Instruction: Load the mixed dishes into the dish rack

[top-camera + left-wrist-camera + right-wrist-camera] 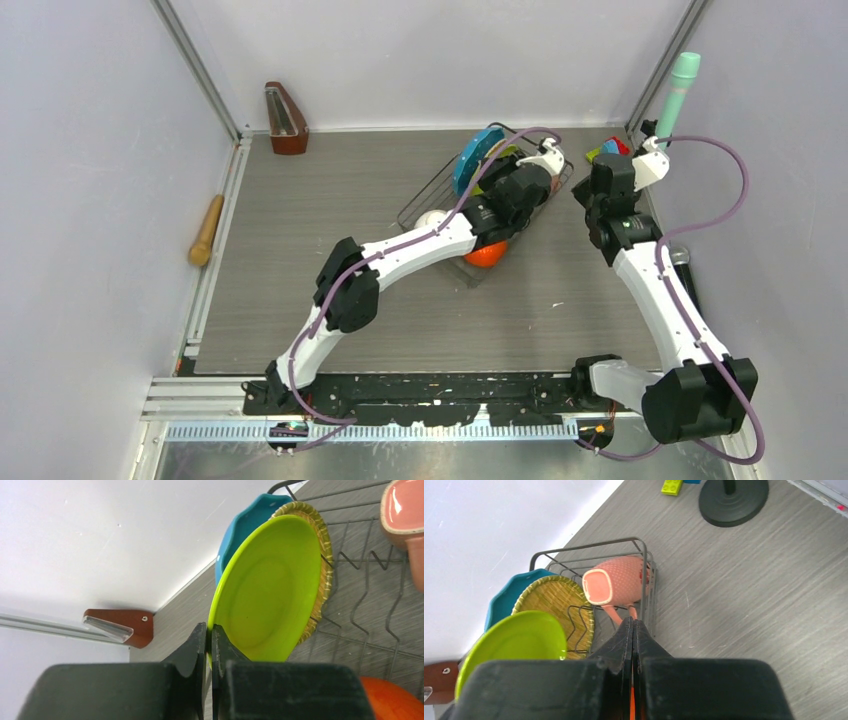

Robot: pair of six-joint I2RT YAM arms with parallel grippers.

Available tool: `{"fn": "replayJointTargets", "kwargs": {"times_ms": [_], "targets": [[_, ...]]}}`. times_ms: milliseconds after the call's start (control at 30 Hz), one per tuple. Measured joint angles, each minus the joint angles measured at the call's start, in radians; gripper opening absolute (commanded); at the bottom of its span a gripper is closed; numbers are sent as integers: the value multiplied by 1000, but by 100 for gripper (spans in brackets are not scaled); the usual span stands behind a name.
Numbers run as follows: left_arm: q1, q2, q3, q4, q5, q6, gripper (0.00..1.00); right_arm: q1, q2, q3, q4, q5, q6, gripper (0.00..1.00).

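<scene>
**Dish rack [430,195]: contents and gripper status**

1. Location. We find the black wire rack standing at an angle on the grey counter [300,260], with one end turned toward the back wall.

2. Plates. Three plates stand on edge at the rack's far end.
   - The blue plate [245,525] is outermost.
   - A woven straw-coloured plate [556,597] stands against it.
   - The lime-green plate [270,590] leans on the woven one, on the side facing the rack's middle.

3. Mug. The pink mug [616,580] lies on its side inside the rack, just beside the plates. Its base is turned toward the woven plate.

4. Near end of the rack.
   - The orange bowl [487,255] sits under the left arm. We cannot tell whether it is inside the wires or against them.
   - A white rounded dish [432,220] shows at the near-left side, partly hidden by the same arm.

5. Left gripper [209,630]. It is above the rack with its fingers pressed together. The tips are at the rim of the lime-green plate, and we cannot confirm that they touch it.

6. Right gripper [632,625]. It is raised to the right of the rack and apart from it. Its jaws are fully together and hold nothing.

7. Outside the rack. A brown metronome [285,120] stands well apart to the rack's left. Toy blocks [610,150] lie near the right of its far end.
</scene>
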Motion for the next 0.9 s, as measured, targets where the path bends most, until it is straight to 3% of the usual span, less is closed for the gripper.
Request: {"fn": "replayJointTargets", "kwargs": {"times_ms": [433, 667, 733, 833, 900], "targets": [[0, 193, 246, 58, -50, 153, 0, 0, -53, -67, -21, 15, 29, 0], [0, 285, 257, 46, -50, 174, 0, 0, -174, -144, -15, 59, 33, 3], [0, 288, 257, 35, -47, 163, 11, 0, -198, -152, -13, 72, 33, 12], [1, 288, 258, 9, -44, 127, 57, 0, -219, -154, -6, 97, 35, 22], [2, 288, 260, -15, -43, 98, 70, 0, -222, -154, -6, 107, 36, 24]]}}
